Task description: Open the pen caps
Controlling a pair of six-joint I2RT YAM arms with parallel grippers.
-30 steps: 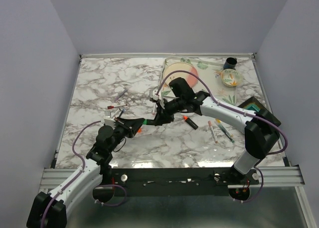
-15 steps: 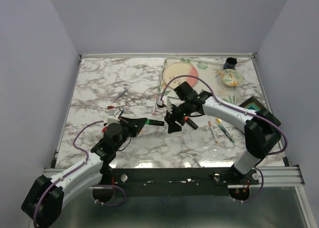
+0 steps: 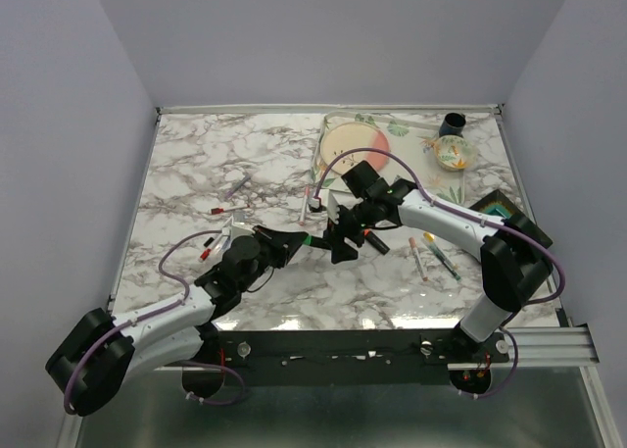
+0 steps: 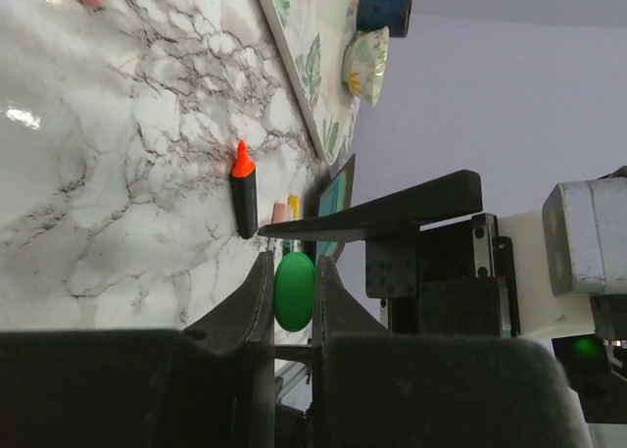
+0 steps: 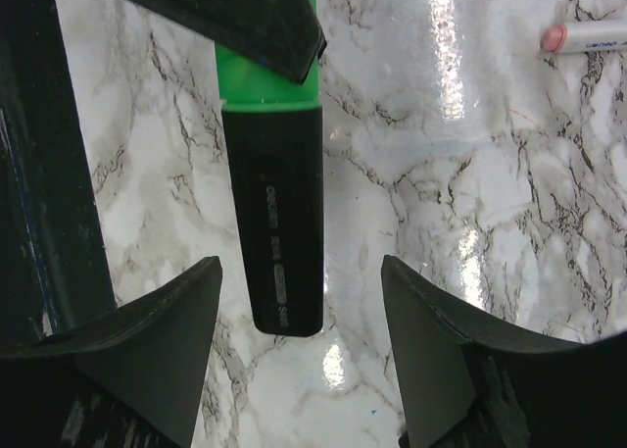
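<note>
A chunky black highlighter (image 5: pixel 272 223) hangs over the marble, its green pen cap (image 5: pixel 269 75) still seated on the barrel. My left gripper (image 4: pixel 294 272) is shut on that green cap (image 4: pixel 294 291); from above it (image 3: pixel 300 239) points right. My right gripper (image 5: pixel 299 311) is open, its fingers (image 5: pixel 137 350) standing either side of the barrel's free end without touching it; in the top view it (image 3: pixel 338 240) faces the left gripper. An uncapped orange-tipped highlighter (image 4: pixel 243 198) lies on the table just beyond.
Thin pens (image 3: pixel 419 257) lie right of the grippers, more pens (image 3: pixel 230 188) at the left, a pink-capped one (image 5: pixel 588 36) nearby. A leaf-print mat (image 3: pixel 333 134), a bowl (image 3: pixel 453 154), a dark cup (image 3: pixel 453 124) and a teal box (image 3: pixel 500 208) sit at the back right.
My right gripper let go of the black barrel, drew back to the right and opened wide. My left gripper carried the highlighter rightward by its green cap.
</note>
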